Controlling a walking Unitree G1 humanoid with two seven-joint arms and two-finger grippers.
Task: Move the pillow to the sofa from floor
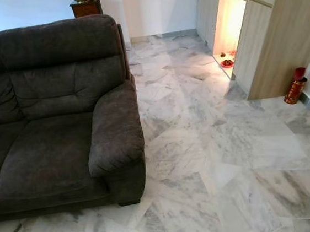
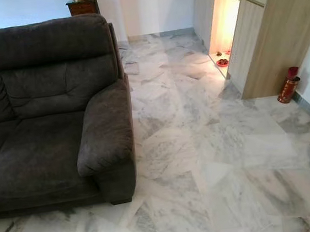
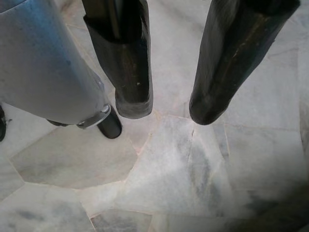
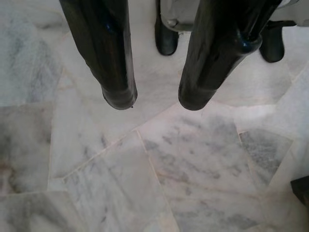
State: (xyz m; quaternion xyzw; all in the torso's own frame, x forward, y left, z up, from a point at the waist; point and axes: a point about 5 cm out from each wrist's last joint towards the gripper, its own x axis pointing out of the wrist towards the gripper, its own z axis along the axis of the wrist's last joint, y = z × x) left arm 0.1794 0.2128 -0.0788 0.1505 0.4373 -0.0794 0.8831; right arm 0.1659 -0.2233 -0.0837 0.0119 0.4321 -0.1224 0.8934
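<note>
Both my left pincer (image 3: 166, 108) and right pincer (image 4: 157, 99) hang parted and empty over marble floor (image 1: 215, 159); no pillow in sight, sofa (image 1: 45, 122) lies far left.

The dark grey sofa (image 1: 49, 116) is covered in soft matt cloth with a short, slightly fuzzy pile. The white and grey marble floor (image 1: 226, 158) is smooth and polished, with a mild shine. The tall cabinet (image 1: 279, 31) has a light wood-grain surface, matt. The left tool (image 3: 166, 108) has black fingers (image 3: 126, 72) with a dull gloss, beside a brushed silver metal part (image 3: 43, 63). The right tool (image 4: 157, 101) has glossier black fingers (image 4: 104, 53).
</note>
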